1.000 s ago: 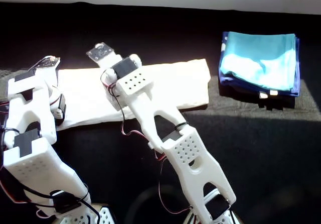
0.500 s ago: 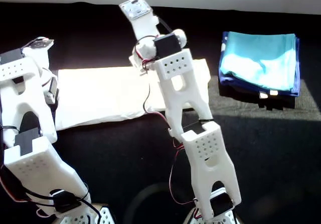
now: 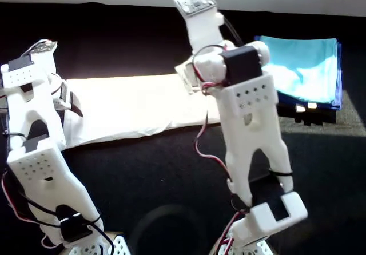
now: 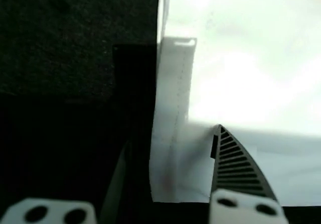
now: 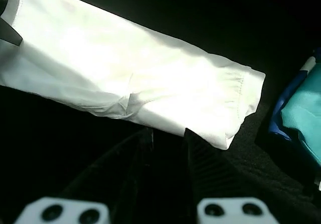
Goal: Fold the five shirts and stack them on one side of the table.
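A fixed high camera looks down from behind the two white plastic arms point(image 3: 251, 129) across the black cloth-covered table point(image 3: 143, 169). The left wrist camera hangs very near one end of the long folded white shirt point(image 4: 241, 58). The right wrist camera, farther off, looks slantwise at its other end and the stack of folded turquoise and blue shirts point(image 5: 301, 108). All views share the white shirt; high and right wrist share the stack.

Robot lab: left arm point(image 3: 35, 152), right arm point(image 3: 251, 123), black-draped table point(image 3: 143, 169)

Shirt point(image 3: 131, 109) left of stack point(image 3: 300, 75)
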Available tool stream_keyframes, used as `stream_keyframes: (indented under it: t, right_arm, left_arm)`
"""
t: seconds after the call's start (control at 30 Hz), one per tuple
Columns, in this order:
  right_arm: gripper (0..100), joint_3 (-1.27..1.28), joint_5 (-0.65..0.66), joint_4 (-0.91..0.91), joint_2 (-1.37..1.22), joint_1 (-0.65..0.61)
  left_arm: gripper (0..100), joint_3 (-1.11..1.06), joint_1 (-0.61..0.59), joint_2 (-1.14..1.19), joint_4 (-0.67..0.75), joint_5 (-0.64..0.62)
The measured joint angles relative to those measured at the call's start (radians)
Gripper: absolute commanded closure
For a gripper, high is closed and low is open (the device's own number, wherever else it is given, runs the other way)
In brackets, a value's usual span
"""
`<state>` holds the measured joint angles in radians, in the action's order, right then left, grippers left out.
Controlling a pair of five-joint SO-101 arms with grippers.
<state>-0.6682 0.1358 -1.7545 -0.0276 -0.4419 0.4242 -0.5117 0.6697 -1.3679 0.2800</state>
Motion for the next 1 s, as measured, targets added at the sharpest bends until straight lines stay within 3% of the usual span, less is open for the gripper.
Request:
stream_keyframes:
  t: [0.2,0.53,0.6,0.73,1.0]
  right_arm:
    - [89.0,0.425,0.034,0.0,0.348,0.212]
    - [89.0,1.034,0.086,0.126,0.746,0.423]
    - [89.0,1.123,0.091,0.157,0.795,0.473]
    - [89.0,1.306,0.091,0.238,0.868,0.585]
    - [89.0,1.672,0.18,0.483,0.95,0.667]
  left_arm:
    - [75,0.222,0.003,0.189,-0.069,-0.035]
    - [76,0.58,0.091,0.427,-0.356,-0.114]
    - [80,0.601,0.092,0.446,-0.373,-0.121]
    - [100,0.612,0.103,0.457,-0.384,-0.127]
    - [99,0.62,0.083,0.463,-0.387,-0.129]
